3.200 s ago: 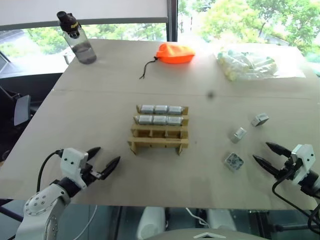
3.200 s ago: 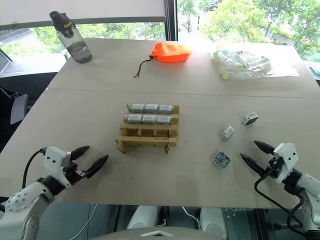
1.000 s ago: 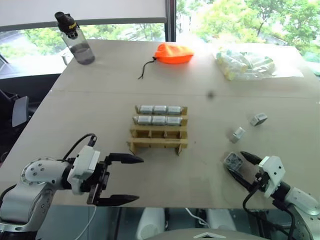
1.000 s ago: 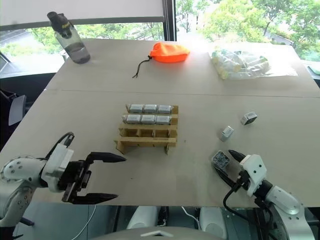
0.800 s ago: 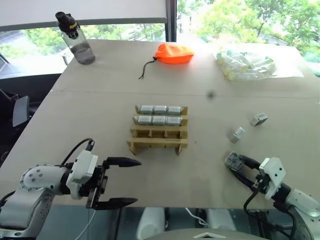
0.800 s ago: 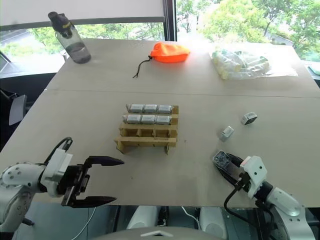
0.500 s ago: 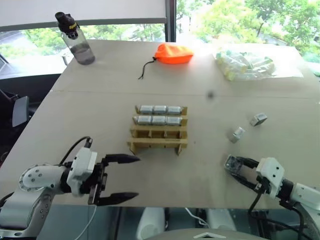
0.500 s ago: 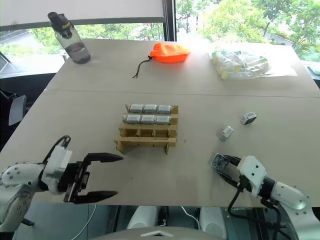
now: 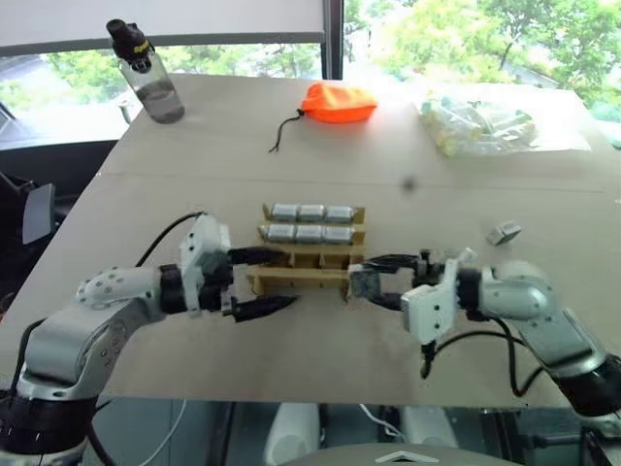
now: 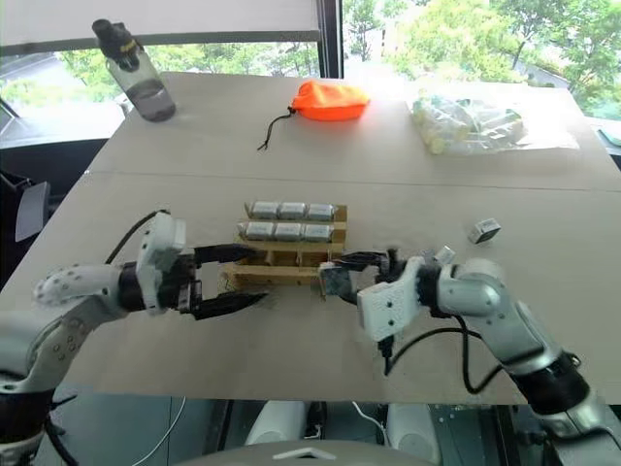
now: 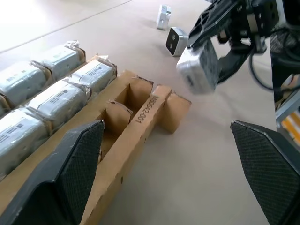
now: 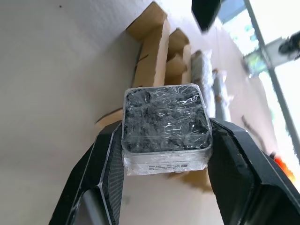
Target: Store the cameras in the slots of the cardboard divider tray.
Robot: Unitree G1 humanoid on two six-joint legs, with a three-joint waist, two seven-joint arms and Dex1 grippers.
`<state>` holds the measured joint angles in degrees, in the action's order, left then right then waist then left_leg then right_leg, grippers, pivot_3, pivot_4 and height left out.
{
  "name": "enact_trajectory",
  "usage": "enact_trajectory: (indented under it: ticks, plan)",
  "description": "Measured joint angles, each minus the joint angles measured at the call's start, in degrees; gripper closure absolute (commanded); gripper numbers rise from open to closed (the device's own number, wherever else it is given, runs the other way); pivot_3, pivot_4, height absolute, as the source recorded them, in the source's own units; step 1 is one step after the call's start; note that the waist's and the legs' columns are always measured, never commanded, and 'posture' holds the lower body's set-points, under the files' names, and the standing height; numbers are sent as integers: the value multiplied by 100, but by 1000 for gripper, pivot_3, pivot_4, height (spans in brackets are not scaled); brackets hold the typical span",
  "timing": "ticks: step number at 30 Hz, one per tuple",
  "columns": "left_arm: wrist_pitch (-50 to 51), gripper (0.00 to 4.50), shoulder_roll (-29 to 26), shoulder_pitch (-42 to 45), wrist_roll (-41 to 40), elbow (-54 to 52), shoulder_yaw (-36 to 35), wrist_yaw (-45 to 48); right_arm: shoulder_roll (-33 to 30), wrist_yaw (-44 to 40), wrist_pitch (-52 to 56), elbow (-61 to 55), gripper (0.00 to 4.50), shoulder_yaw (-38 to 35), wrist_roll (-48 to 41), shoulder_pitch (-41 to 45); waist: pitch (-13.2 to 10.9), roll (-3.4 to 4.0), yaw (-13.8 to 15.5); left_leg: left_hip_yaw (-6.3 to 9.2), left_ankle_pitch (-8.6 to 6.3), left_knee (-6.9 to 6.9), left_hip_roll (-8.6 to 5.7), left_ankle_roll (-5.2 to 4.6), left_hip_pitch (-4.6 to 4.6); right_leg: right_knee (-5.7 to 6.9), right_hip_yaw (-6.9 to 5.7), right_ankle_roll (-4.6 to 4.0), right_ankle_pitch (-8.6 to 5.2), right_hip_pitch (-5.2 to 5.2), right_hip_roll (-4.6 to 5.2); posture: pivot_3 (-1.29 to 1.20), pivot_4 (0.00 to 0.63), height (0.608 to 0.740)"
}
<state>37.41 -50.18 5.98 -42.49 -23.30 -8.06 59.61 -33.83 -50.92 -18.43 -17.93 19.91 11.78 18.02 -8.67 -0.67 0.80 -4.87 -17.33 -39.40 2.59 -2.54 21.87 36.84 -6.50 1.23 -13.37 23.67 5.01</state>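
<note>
The cardboard divider tray (image 9: pixel 309 260) stands mid-table; its two back rows each hold three wrapped cameras (image 9: pixel 310 213), while the front slots (image 11: pixel 123 104) stand empty. My right gripper (image 9: pixel 363 282) is shut on a camera (image 12: pixel 164 129), dark face towards the wrist camera, held just above the table at the tray's front right corner. On the other side, my left gripper (image 9: pixel 282 280) is open at the tray's front left corner, with nothing between its fingers (image 11: pixel 77 168). Two loose cameras (image 9: pixel 503 233) (image 11: pixel 177 41) lie on the table to the right.
A water bottle (image 9: pixel 150 73) stands at the far left. An orange pouch (image 9: pixel 340 102) and a clear bag of pale cylinders (image 9: pixel 480 124) lie along the far side. The table's near edge (image 9: pixel 320 398) runs just below both arms.
My right gripper closed on the camera at the near right, lifted it and carried it left to the tray's corner. The left gripper moved forward and up to the tray's front left.
</note>
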Motion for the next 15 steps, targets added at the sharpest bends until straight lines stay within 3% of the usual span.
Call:
enact_trajectory:
  ticks: [8, 15]
  plan:
    - [933, 0, 10, 773, -277, 29, 416, -124, 659, 818, -1099, 1068, 2557, 467, 945, 784, -2, -1, -16, -1, 6, -6, -2, 9, -6, 13, 2, 0, 0, 0, 0, 0, 150, 726]
    - [1479, 0, -32, 1028, -453, 151, 446, -63, 742, 1245, -1917, 1527, 2557, 695, 1432, 1062, -3, 0, -22, -2, 7, -4, 0, 11, -3, 10, 3, 0, 0, 1, 0, 0, 150, 726]
